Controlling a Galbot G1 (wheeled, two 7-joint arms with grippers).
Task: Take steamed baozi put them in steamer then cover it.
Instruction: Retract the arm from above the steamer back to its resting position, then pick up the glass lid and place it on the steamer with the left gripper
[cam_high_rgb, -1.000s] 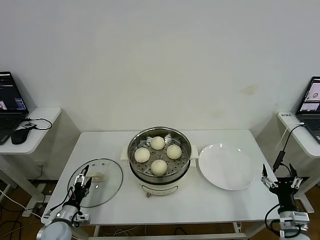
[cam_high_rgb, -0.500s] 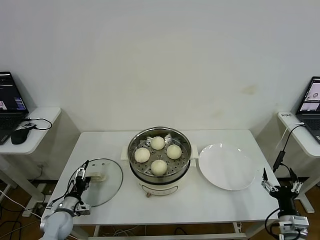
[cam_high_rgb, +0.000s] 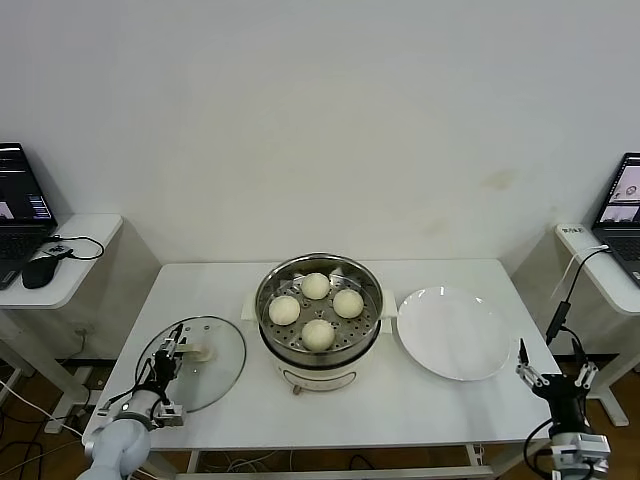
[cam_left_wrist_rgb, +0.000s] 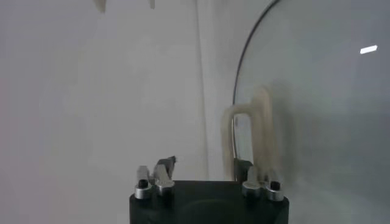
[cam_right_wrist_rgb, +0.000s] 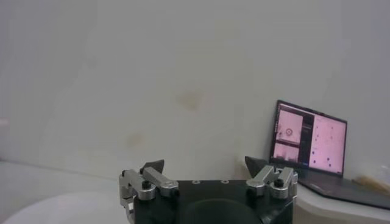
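Four baozi in steamer, cover beside

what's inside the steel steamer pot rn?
Four round cream-white buns sit on the perforated steel tray inside the shiny round steel steamer pot, uncovered. Whatever lies below the tray is hidden. The clear glass lid lies on the table beside it.

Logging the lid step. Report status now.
Left gripper at the cover's handle, grip unconfirmed. Right gripper open, parked off the table's right edge. Four baozi in the steamer, uncovered. Nothing blocking.
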